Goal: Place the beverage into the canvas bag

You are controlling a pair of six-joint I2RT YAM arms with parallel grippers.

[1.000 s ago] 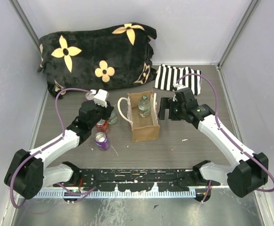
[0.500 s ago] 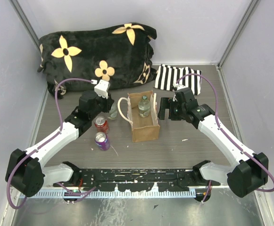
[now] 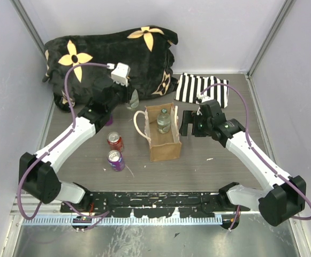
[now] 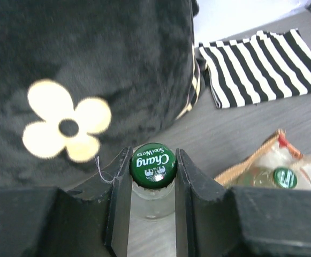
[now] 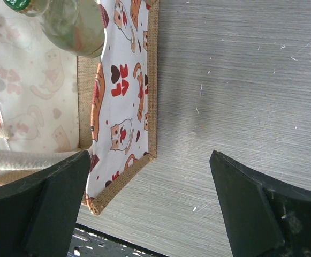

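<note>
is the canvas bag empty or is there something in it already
Not empty: a green-capped bottle stands inside the canvas bag, visible through its open top.

Hidden between fingers (image 4: 118, 198) below its green cap: bottle (image 4: 152, 167). Cropped at the top edge: second bottle (image 5: 72, 27), inside bag (image 5: 120, 96).

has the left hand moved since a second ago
Yes. The left hand, shut on the glass bottle, has moved away from the red can toward the black floral cushion at the back.
</note>
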